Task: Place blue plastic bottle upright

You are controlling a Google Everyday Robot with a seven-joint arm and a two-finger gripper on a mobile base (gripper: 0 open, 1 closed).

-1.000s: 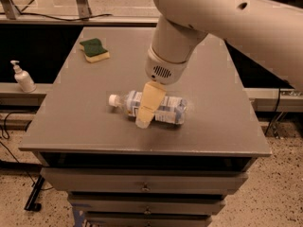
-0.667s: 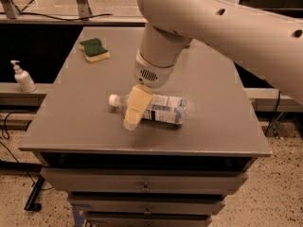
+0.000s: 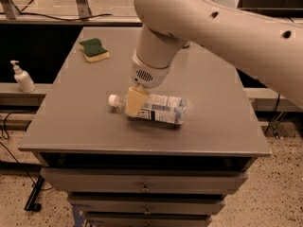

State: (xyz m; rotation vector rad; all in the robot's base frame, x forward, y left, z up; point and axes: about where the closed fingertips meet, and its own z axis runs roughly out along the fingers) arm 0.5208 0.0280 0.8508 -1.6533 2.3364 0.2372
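Bluish, clear and capped in white, the blue plastic bottle (image 3: 163, 111) lies on its side near the middle of the flat grey worktop (image 3: 213, 93). Its white screw cap (image 3: 112, 100) points left and its base points right. The task is therefore not yet done, as the bottle has to be tipped up onto its base.

The robot's cream-coloured end effector (image 3: 135, 102) comes down from above and sits at the bottle's shoulder, just behind the cap and in front of the body from this view. That spot looks chosen on purpose. A hold near the neck would let the arm swing the cap end upward while the base stays on the worktop. I cannot tell whether the end effector is released or already clenched on the bottle.

A white and pale-blue label wraps the bottle's middle and has a darker patch toward the base. No brand name or word on it can be read.

A green-and-yellow sponge (image 3: 93, 49) rests well apart at the far left corner. A small white pump dispenser bottle (image 3: 22, 78) stands upright off the worktop to the left.
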